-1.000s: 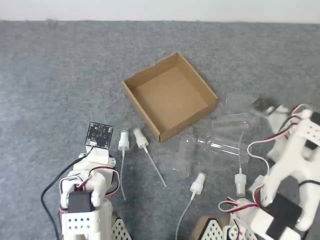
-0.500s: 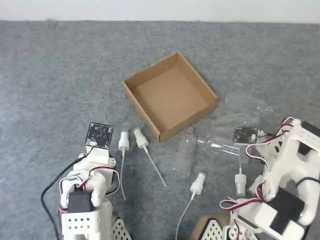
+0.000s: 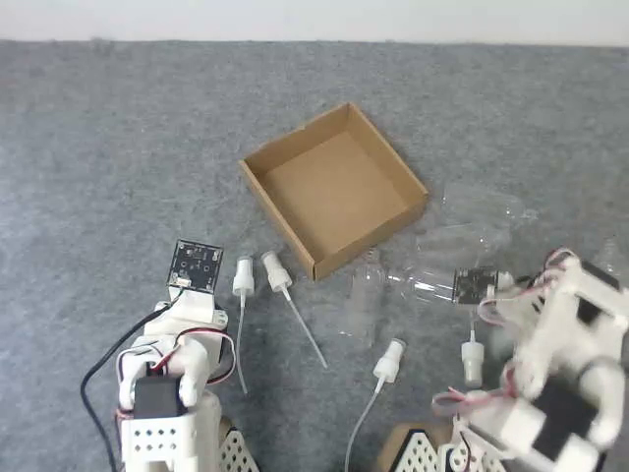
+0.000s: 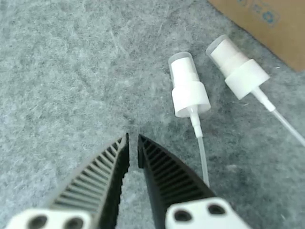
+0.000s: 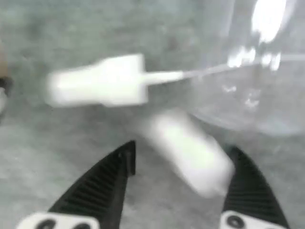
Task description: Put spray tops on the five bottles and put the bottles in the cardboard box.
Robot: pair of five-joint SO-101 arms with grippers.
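Observation:
The open cardboard box (image 3: 334, 192) sits mid-table. Clear bottles lie on their sides to its right (image 3: 442, 285), (image 3: 482, 206), and one (image 3: 366, 295) lies near the box's front corner. Two white spray tops (image 3: 243, 278), (image 3: 275, 272) lie in front of the box, and two more (image 3: 390, 361), (image 3: 473, 359) lie nearer the arms. My left gripper (image 4: 132, 139) is shut and empty, low over the carpet beside the first pair (image 4: 189, 90), (image 4: 237, 67). My right gripper (image 5: 183, 155) is open over a blurred spray top (image 5: 188, 155), with another top (image 5: 100, 86) and a bottle (image 5: 257, 62) just beyond.
Grey carpet covers the table. The left arm (image 3: 167, 393) stands at the near left and the right arm (image 3: 550, 374) at the near right. A corner of the box (image 4: 267, 19) is off to the right of the left gripper. Open carpet stretches left of and behind the box.
The right arm has swung from the far right edge leftward and down, so its wrist now hangs over the bottles and the spray top. The left arm has not moved.

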